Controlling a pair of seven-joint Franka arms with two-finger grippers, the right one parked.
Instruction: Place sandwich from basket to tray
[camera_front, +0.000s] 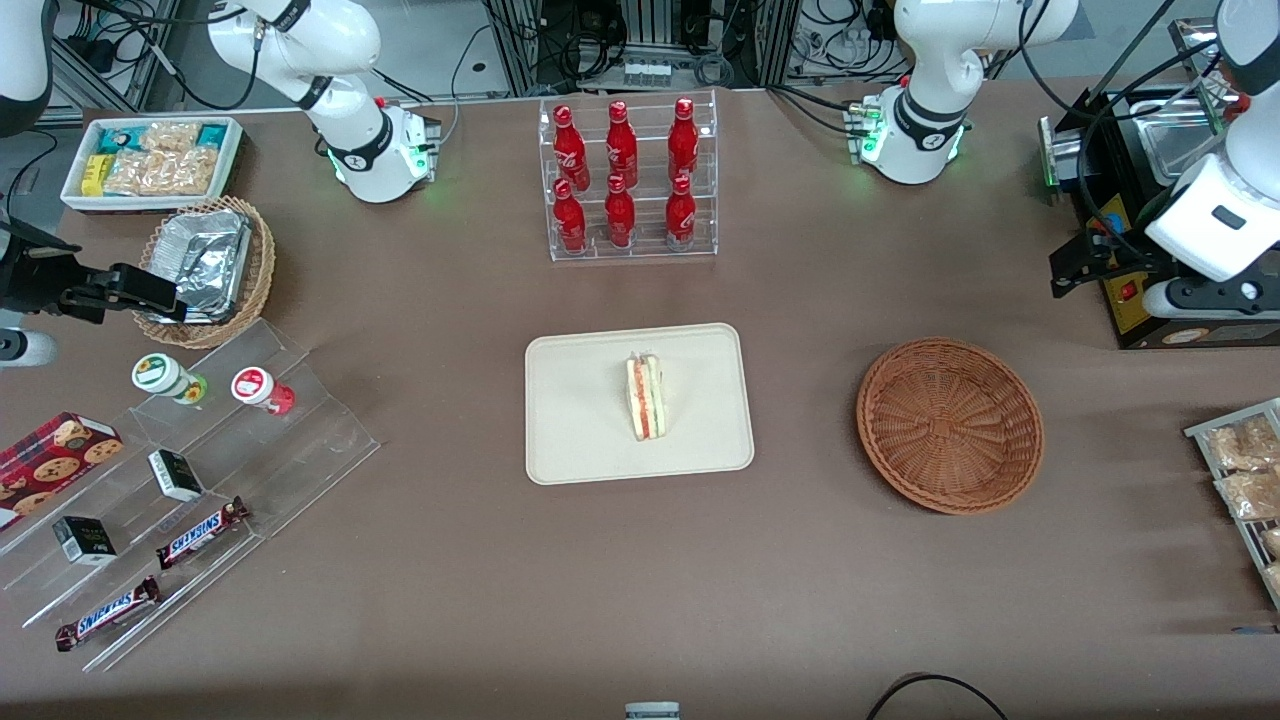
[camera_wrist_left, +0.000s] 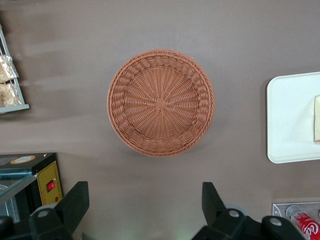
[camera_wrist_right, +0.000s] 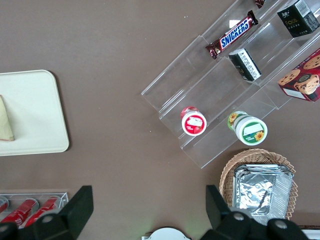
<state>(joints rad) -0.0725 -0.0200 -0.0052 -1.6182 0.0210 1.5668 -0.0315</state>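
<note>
- The sandwich (camera_front: 647, 397) lies on the cream tray (camera_front: 570, 440), near its middle.
- The round basket (camera_front: 949, 425) stands apart from the tray, toward the working arm's end, with nothing in it.
- The gripper (camera_wrist_left: 145, 207) hangs high above the table beside the basket, its fingers (camera_wrist_left: 75, 202) wide apart and holding nothing, well apart from the sandwich.

Sandwich (camera_front: 646, 396) on tray (camera_front: 570, 440) — basket (camera_front: 949, 425) empty.

The wrist view cuts off the tray (camera_wrist_left: 292, 120) and sandwich (camera_wrist_left: 317, 119) beside the wide-open gripper (camera_wrist_left: 145, 202).
</note>
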